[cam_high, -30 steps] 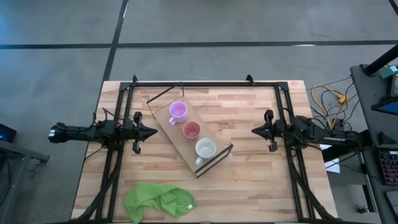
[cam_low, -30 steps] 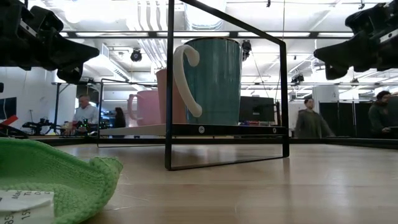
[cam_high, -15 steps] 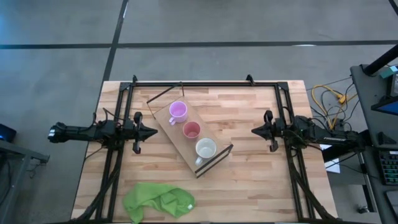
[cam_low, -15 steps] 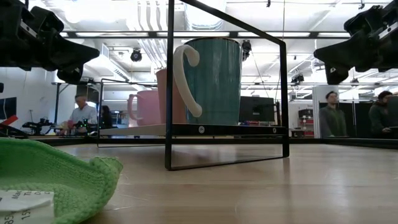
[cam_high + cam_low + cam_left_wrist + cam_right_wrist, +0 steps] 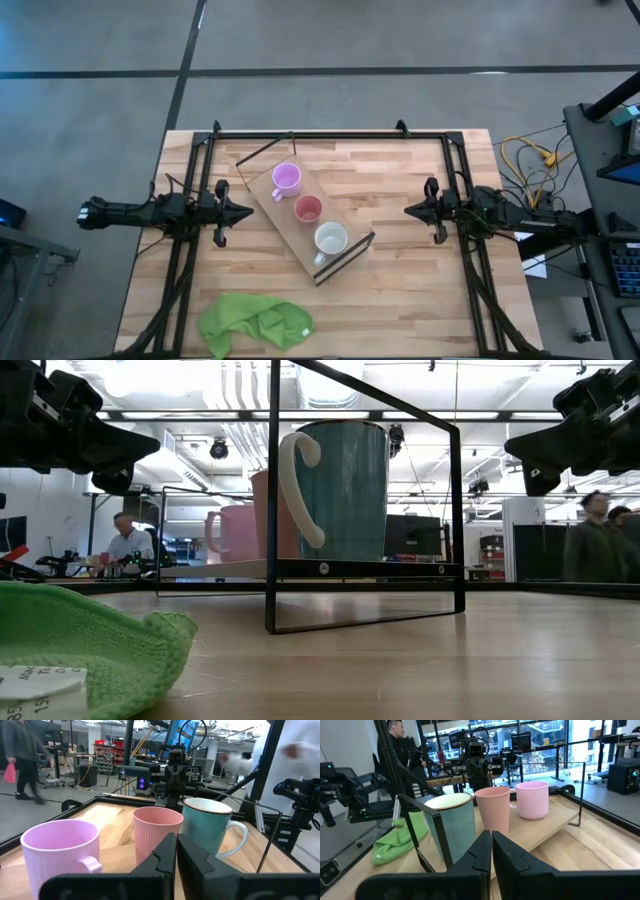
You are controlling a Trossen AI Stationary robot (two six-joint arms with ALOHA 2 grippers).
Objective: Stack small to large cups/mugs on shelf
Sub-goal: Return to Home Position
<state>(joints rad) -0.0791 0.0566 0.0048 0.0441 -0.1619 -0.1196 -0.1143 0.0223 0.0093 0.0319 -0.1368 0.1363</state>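
Purple mug [image 5: 287,178] stood at the far end of the shelf [image 5: 282,213], pink cup [image 5: 308,209] in its middle and teal mug [image 5: 331,239] at the near end, on the desk [image 5: 400,290]. Left hand [image 5: 248,212] and right hand [image 5: 408,211] hung at the desk's sides, well apart from the shelf, each with fingers together.
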